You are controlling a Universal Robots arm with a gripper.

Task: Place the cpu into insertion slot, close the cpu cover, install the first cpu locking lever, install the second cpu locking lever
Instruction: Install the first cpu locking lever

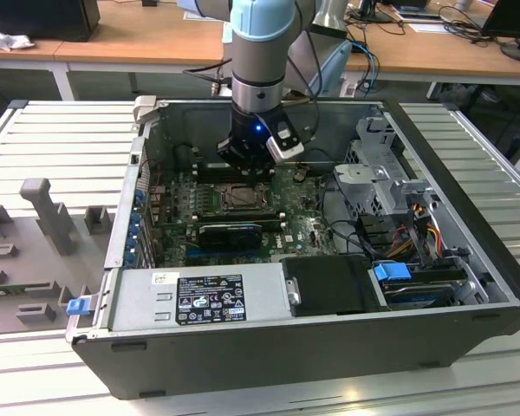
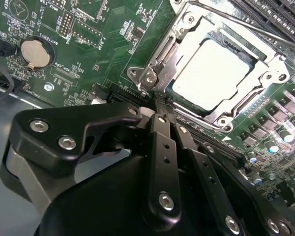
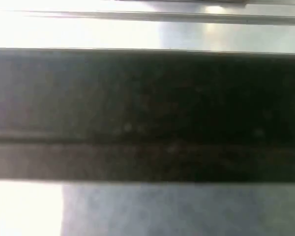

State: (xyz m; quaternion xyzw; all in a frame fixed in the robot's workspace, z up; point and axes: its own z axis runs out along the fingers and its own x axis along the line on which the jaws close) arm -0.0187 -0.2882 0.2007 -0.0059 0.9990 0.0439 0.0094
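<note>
Cpu (image 2: 214, 73) sitting in the insertion slot (image 2: 270, 73) under the closed cpu cover (image 2: 163, 73), gripper (image 2: 160, 115) with fingers together hovering just beside the cover's edge, risking scraping the green board (image 2: 103, 49) if descending off-line.

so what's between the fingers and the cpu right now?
In the second wrist view, the cpu cover frame edge and its hinge screws lie between the gripper and the cpu, over green board.

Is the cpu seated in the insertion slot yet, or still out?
In. The cpu lies flat inside the insertion slot, with the cpu cover framing its edges.
</note>
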